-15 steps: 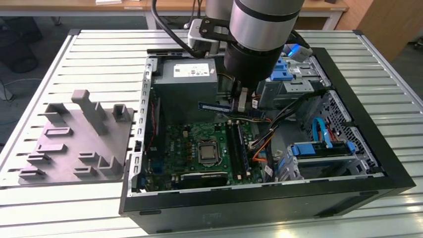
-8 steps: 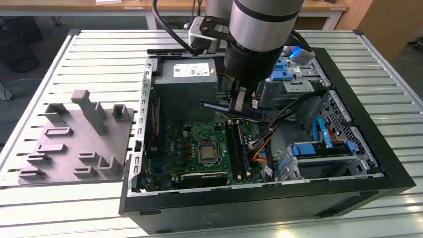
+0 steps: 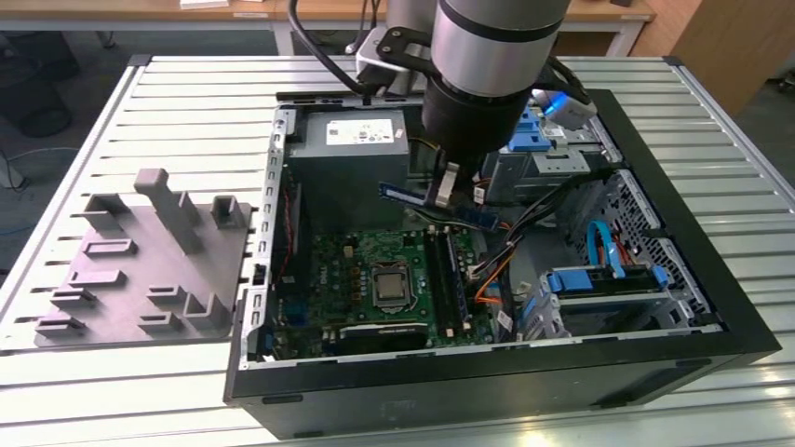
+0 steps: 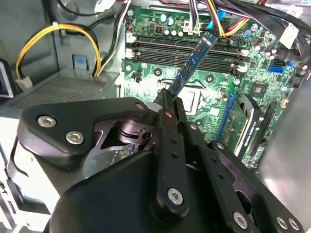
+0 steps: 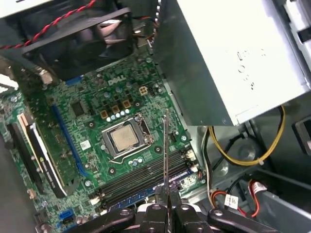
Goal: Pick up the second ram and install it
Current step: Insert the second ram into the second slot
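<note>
Second wrist view, looking along the black tool (image 4: 170, 98): its two fingers (image 4: 167, 127) are pressed together on the middle of the ram (image 4: 195, 59), a thin dark blue-green stick with black chips. The stick juts away from the fingertips at a slant, held in the air over the green motherboard (image 4: 214, 82). Past its far end lie the long black slots (image 4: 160, 48), running side by side across the board. The ram is not seated in any of them. The square processor socket (image 4: 190, 101) shows just beside the gripped part. Yellow cables (image 4: 58, 30) loop over a grey perforated panel off to one side.

In the first wrist view the tool (image 5: 167, 208) pinches the ram (image 5: 165, 150), seen edge-on as a thin line. Beyond it come the slots (image 5: 141, 184), then the socket (image 5: 124, 139) at the middle of the motherboard (image 5: 97, 102), then a black fan (image 5: 77, 36) at the far end. The silver power supply (image 5: 228, 58) stands beside the board.

In the exterior view the open black case (image 3: 497, 382) lies on its side on a slatted metal tabletop (image 3: 199, 84). The arm (image 3: 491, 65) reaches down into it. The tool (image 3: 444, 191) holds the ram (image 3: 478, 216) roughly level above the motherboard (image 3: 348, 270), between the power supply (image 3: 354, 140) and the slots (image 3: 445, 270). A grey moulded tray (image 3: 137, 270) with upright posts rests on the tabletop at the exterior view's left, just beside the case.
</note>
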`<state>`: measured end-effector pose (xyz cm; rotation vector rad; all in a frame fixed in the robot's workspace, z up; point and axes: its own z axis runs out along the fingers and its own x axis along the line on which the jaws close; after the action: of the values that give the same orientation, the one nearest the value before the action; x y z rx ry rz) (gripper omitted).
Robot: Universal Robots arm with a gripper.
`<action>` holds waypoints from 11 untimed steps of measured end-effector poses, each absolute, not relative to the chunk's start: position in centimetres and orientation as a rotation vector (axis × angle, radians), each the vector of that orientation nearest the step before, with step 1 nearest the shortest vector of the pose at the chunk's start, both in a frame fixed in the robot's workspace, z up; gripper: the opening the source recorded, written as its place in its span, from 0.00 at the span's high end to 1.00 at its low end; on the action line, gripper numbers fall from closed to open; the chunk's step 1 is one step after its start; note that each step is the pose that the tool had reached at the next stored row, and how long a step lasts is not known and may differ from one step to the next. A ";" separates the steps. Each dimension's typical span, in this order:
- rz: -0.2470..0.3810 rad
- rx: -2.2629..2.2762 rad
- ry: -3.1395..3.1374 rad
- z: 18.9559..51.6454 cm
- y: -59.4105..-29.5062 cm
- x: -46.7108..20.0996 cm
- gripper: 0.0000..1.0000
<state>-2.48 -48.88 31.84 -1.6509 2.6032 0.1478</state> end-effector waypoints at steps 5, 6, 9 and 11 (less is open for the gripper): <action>0.145 -1.561 2.655 31.8 -48.9 -2.5 0.86; 0.144 -1.543 2.664 31.8 -48.9 -2.5 0.86; 0.142 -1.488 2.694 31.8 -48.9 -2.5 0.86; 0.141 -1.451 2.712 31.8 -48.9 -2.5 0.86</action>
<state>-2.48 -48.88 31.81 -1.4508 2.7123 0.1408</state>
